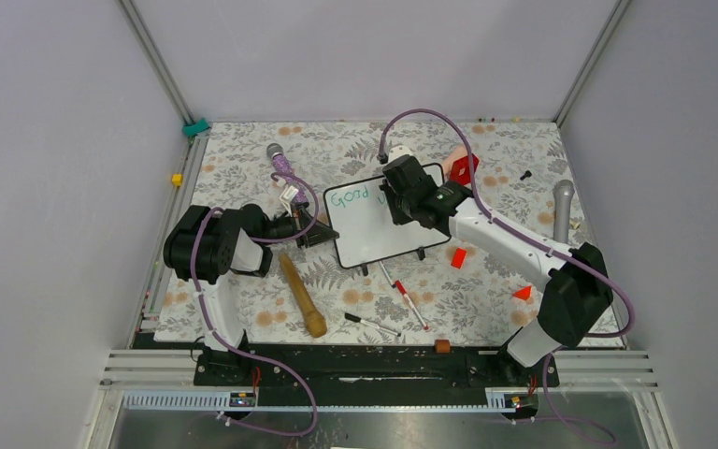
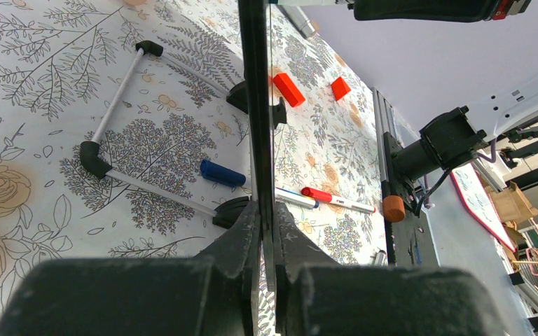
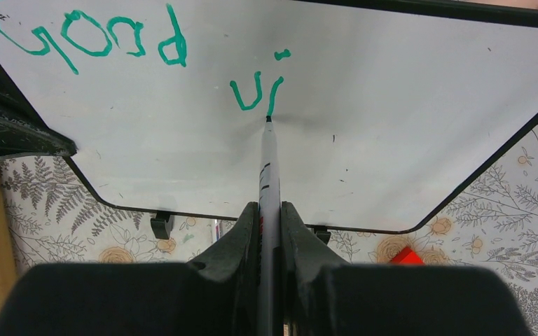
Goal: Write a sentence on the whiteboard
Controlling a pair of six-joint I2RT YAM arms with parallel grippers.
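Whiteboard (image 1: 374, 238) sits mid-table. Left gripper (image 2: 265, 213) is clamped on its left edge. Right gripper (image 3: 270, 210), above the board, is closed on a marker (image 3: 269, 161) w/ tip touching the board just under "vi". Sentence (image 3: 91, 43): 1 word "Good" + "vi", green. In front of board: 3 loose pens (image 1: 409, 304). To its right: 3 red blocks (image 1: 458, 257). In top view the right arm hides the board's right part.

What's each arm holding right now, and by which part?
The left tool grips the whiteboard by its left edge. The right tool grips a marker by its barrel, with the tip on the board.
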